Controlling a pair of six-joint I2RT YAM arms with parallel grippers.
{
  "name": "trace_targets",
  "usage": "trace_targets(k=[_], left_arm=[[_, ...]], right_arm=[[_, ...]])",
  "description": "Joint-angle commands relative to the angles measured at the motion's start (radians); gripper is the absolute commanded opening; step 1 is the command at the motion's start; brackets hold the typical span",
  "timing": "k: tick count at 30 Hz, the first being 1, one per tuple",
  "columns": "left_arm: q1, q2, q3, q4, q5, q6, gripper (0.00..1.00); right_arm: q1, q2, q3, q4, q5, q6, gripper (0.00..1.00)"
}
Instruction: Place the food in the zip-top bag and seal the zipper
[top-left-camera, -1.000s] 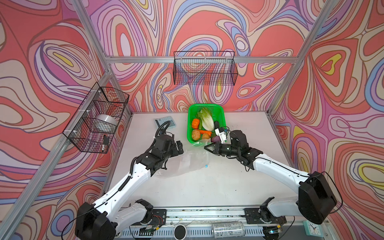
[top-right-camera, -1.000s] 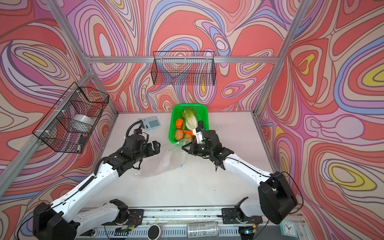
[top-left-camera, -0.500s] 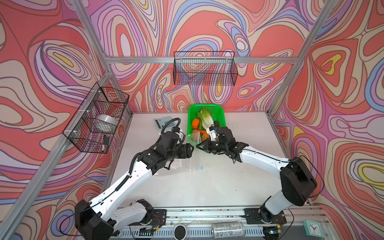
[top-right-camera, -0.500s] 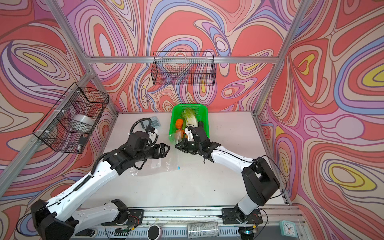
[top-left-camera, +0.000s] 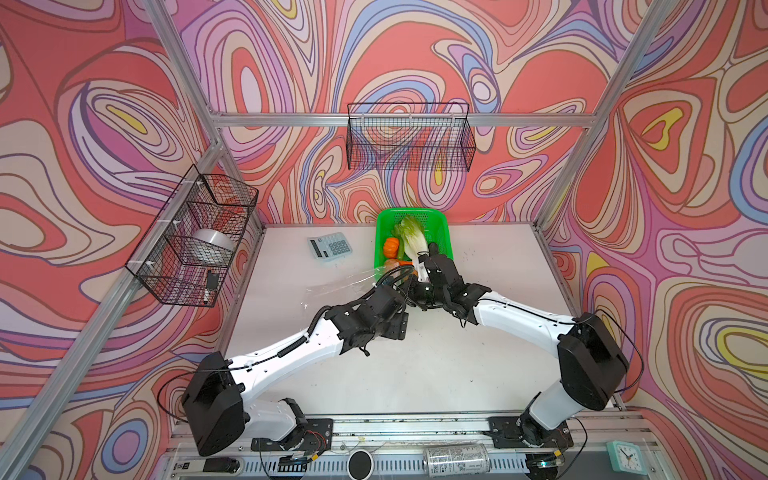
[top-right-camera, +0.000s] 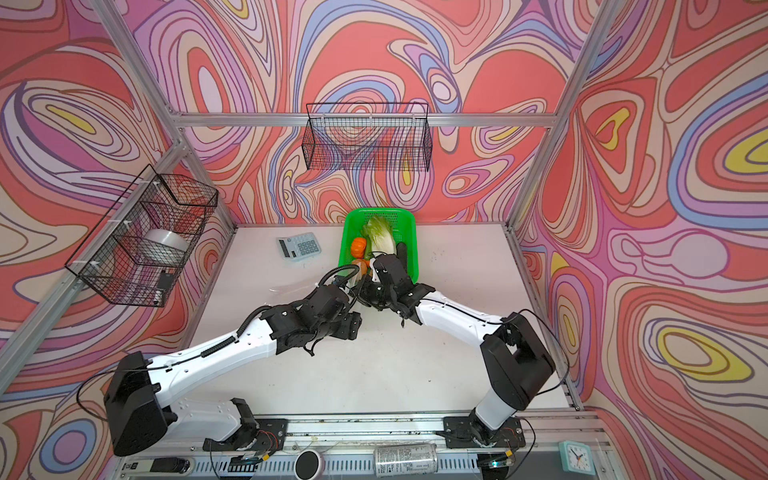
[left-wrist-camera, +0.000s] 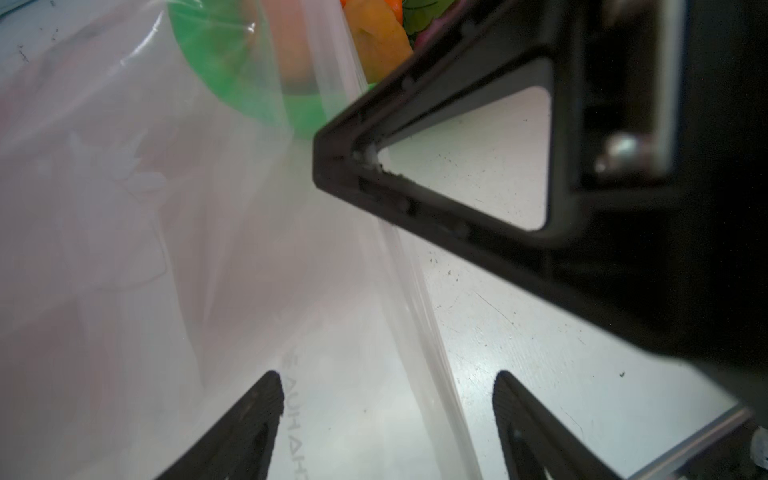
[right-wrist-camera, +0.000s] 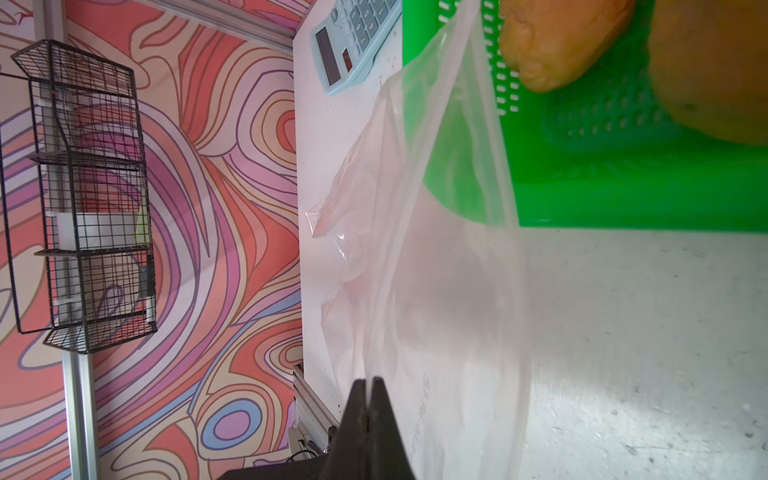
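Your right gripper (right-wrist-camera: 368, 380) is clenched on the zip-top bag (right-wrist-camera: 436, 270). Your left gripper (left-wrist-camera: 387, 376) stands released astride its zipper (left-wrist-camera: 415, 291). The food (top-left-camera: 411, 239) lies in the green basket (top-left-camera: 415, 211), at one o'clock from the bag.

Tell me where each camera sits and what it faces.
Both top views: high behind the arms, looking down and forward at table, basket, left arm, right arm.
Left wrist: on the left arm, looking along the open left hand at the bag.
Right wrist: on the right arm, looking past the shut right hand, which pinches the bag, toward the calculator.
Shared: both wrist views show bag and basket.
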Motion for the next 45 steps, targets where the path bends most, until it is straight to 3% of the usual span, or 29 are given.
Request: trace_targets(k=[1,8,14,20,31,34,45], left_arm=[[0.001,0.012,0.036,0.003,-0.119,-0.008,0.82],[0.001,0.013,0.057,0.043,-0.204,0.001,0.76],[0.001,0.052,0.063,0.041,-0.238,0.040,0.65],[0.001,0.081,0.071,0.046,-0.139,0.016,0.73],[0.002,0.004,0.063,0.021,-0.149,-0.028,0.83],[0.002,-0.013,0.060,0.030,-0.139,-0.026,1.00],[0.001,0.074,0.027,0.087,-0.152,-0.006,0.93]], right_arm=[[0.010,-0.030,0.004,-0.029,0.054,0.015,0.00],[0.010,-0.030,-0.020,-0.033,0.050,0.018,0.00],[0.011,-0.036,-0.024,-0.022,0.043,0.022,0.00],[0.011,-0.035,-0.020,-0.014,0.052,0.027,0.00],[0.011,-0.032,-0.049,-0.009,0.062,0.025,0.00],[0.011,-0.032,-0.050,-0.009,0.060,0.023,0.00],[0.011,-0.058,-0.062,0.013,0.050,0.046,0.00]])
